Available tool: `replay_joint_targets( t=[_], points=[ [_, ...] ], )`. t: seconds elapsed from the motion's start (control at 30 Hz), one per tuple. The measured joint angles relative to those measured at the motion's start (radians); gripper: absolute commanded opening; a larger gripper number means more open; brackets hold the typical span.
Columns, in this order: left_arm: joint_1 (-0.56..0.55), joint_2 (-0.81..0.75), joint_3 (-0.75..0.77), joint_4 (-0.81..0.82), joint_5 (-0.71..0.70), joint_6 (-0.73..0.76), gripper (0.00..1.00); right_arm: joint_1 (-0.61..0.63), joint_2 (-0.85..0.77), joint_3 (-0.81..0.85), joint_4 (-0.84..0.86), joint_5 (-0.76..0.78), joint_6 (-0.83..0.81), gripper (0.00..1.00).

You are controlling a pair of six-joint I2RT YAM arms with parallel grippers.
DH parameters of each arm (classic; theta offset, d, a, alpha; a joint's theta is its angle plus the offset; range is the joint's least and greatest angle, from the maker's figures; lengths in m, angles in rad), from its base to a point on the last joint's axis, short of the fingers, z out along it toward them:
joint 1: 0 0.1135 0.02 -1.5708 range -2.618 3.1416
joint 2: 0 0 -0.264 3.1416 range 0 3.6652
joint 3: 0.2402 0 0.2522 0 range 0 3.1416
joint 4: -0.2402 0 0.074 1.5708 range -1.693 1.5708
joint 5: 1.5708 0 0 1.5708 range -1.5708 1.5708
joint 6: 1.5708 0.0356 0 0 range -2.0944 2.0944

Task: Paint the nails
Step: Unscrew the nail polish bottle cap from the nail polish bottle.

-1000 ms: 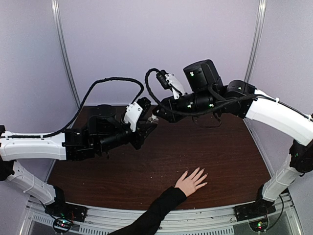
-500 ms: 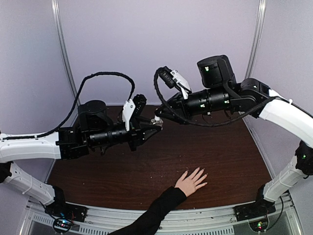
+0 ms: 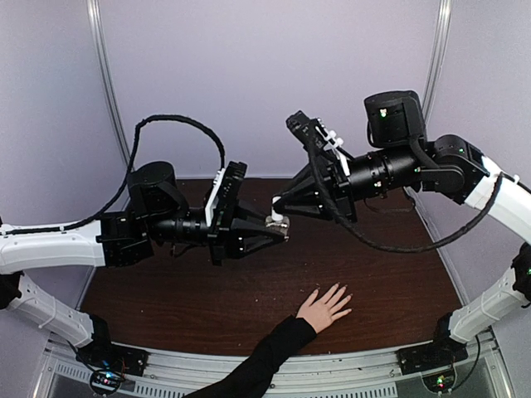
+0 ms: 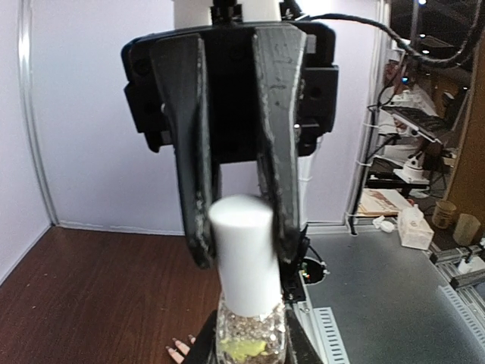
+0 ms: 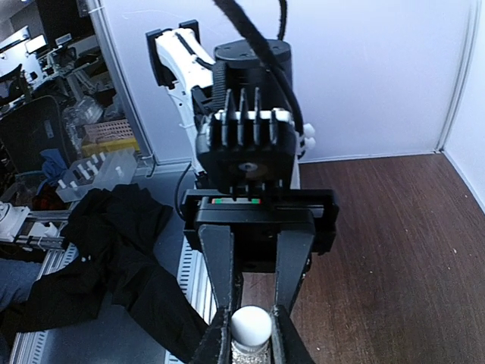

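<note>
While left gripper (image 3: pixel 271 230) holds bottle (image 4: pixel 250 337) aloft, right gripper (image 3: pixel 282 207) clasps cap (image 4: pixel 241 250).

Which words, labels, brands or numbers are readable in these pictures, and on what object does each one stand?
No text is readable in any view.
The bottle and its white cap: plain, no label visible.
The pale box in the left wrist view's background: print, if any, too blurred.
</note>
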Motion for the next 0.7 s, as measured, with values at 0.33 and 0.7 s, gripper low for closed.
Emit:
replay_joint_targets(
  t=[0.33, 0.7],
  points=[
    [-0.001, 0.022, 0.017, 0.051, 0.176, -0.033, 0.0, 0.001, -0.027, -0.044, 0.064, -0.162, -0.072, 0.27],
    [-0.027, -0.043, 0.028, -0.111, 0.033, 0.079, 0.0, -0.003, -0.032, -0.044, 0.073, -0.094, -0.065, 0.93]
  ],
)
